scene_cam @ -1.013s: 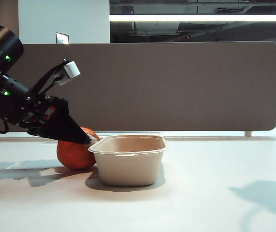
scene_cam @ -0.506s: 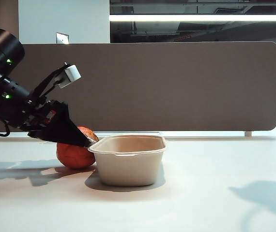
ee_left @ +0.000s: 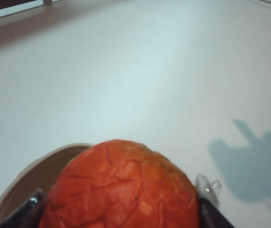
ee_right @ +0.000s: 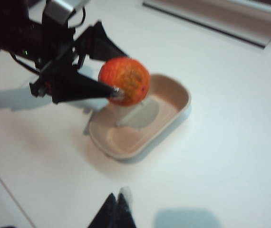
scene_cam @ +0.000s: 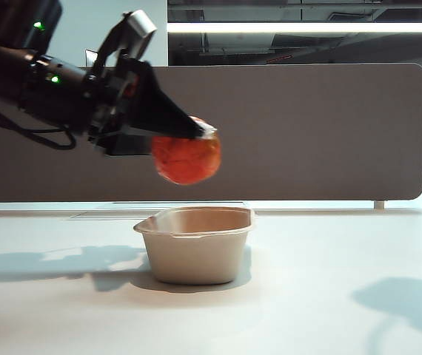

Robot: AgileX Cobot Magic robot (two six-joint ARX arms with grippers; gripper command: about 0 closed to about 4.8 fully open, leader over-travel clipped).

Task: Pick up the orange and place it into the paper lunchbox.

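**Above the lunchbox: orange clamped in the left tool**

Over the near-left part of the paper lunchbox [scene_cam: 196,244], the left tool [scene_cam: 196,137] holds the orange [scene_cam: 186,159] clear of the surface [scene_cam: 329,296]. Its two dark fingers [ee_right: 81,88] are spread wide around the fruit and press on opposite sides of it, so the tool is clamped on the orange rather than standing free. In the left wrist view the orange [ee_left: 121,187] fills the space between the finger ends, with the beige rim of the lunchbox [ee_left: 40,168] showing just beyond it. The orange is lifted well above the rim and touches neither the box nor the surface. From the right wrist view it [ee_right: 124,80] hangs over one end of the tray [ee_right: 140,121], whose inside holds only the shadow of fruit and arm.

The lunchbox sits on the white surface, near its middle in the exterior view, upright.

The right tool [ee_right: 116,211] hovers high at the near side of the surface, well apart from box and fruit; its dark fingertips meet in a point, jaws together, holding nothing.
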